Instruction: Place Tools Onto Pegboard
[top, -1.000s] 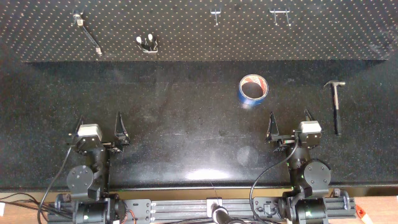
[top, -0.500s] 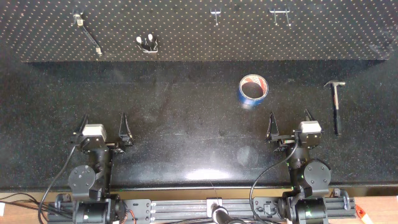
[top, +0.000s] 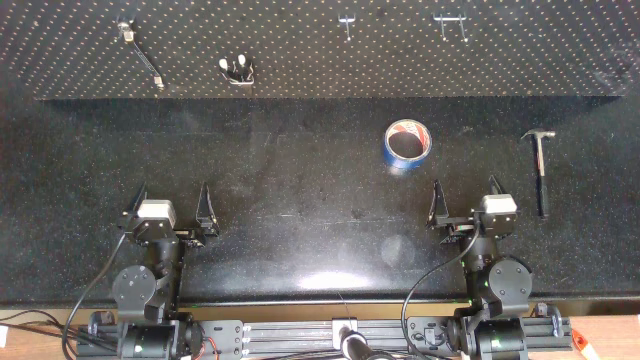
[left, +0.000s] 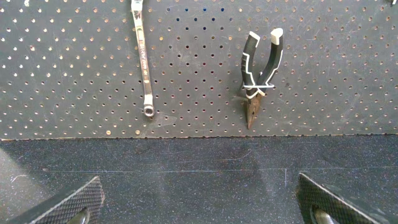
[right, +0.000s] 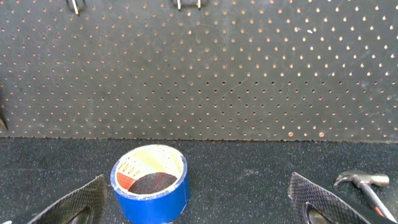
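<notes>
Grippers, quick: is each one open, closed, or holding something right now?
Left gripper: open, holding nothing, low over the table.
Right gripper: open, holding nothing, the tape roll lying ahead of it.

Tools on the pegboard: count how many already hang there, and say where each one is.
2. A wrench hangs near the pegboard's left end; pliers hang just right of it. The tape roll and hammer lie on the table, unhung.
</notes>
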